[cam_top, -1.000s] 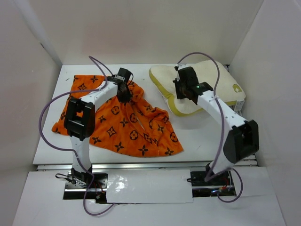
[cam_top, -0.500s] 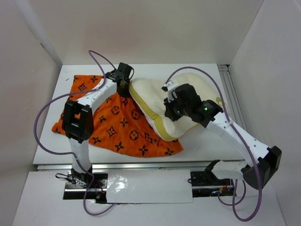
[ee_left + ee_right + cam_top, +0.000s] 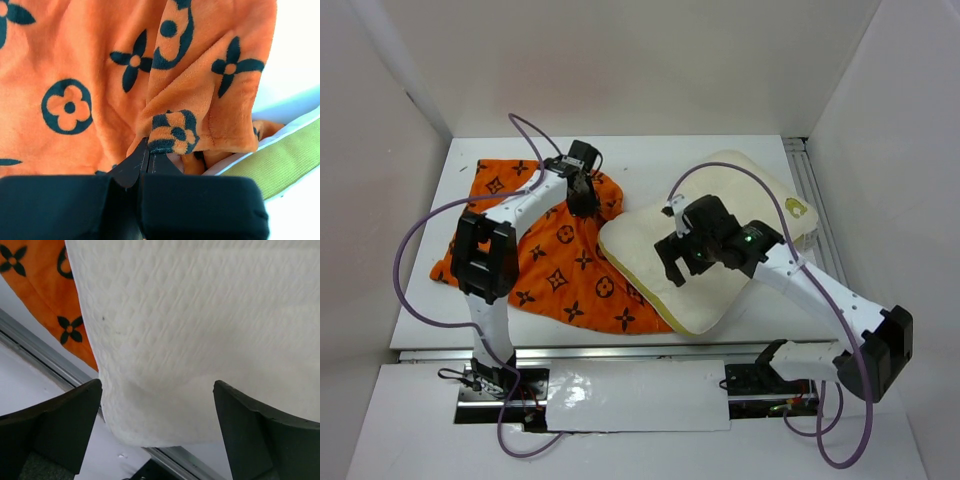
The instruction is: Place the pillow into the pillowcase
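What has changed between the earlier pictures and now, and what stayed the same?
The right fingers dragged the pillow from the far right of the table leftward and nearer, onto the right part of the pillowcase, then opened and let it go. The left fingers stayed shut on the pillowcase edge; the pillowcase hardly moved.

Seen from above, we find the widest bare table [image 3: 650,160] at 12 o'clock, a strip along the back wall [image 3: 640,70]. The pillow [image 3: 640,245] blocks the centre out to 4 o'clock, its left corner overlapping the pillowcase [image 3: 570,275], which covers 8 to 10 o'clock. At 11 o'clock the left gripper [image 3: 583,197], pinched onto a cloth fold, bars the way. The right gripper [image 3: 672,265] hangs over the pillow, jaws spread wide. At 3 o'clock, only a narrow lane runs beside the right wall [image 3: 900,150].
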You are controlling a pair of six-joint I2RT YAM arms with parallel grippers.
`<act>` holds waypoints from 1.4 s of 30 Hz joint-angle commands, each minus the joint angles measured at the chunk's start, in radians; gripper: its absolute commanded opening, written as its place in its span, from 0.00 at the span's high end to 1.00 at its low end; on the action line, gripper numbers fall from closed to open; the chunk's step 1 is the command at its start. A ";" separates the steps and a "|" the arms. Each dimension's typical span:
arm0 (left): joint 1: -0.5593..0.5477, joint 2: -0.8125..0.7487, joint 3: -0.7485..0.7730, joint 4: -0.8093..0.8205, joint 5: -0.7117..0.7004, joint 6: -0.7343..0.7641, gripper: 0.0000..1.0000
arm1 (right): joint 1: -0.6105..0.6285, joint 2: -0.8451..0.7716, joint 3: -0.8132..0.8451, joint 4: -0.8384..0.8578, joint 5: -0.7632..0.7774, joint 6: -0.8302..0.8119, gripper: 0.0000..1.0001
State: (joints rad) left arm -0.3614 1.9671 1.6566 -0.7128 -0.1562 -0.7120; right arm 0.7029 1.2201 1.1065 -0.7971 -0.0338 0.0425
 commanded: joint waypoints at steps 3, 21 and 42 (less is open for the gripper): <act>0.006 -0.054 -0.004 0.035 0.009 0.012 1.00 | 0.016 0.013 0.095 0.125 -0.008 -0.045 0.00; 0.006 -0.120 -0.034 0.079 0.141 0.117 1.00 | 0.086 0.433 0.068 0.469 0.084 -0.098 1.00; -0.093 -0.274 -0.043 0.090 0.167 0.278 1.00 | -0.088 0.518 0.406 0.424 0.003 -0.153 1.00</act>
State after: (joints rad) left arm -0.4408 1.7336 1.6043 -0.6277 -0.0410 -0.4671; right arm 0.6235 1.7287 1.4166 -0.4335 -0.0109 -0.0643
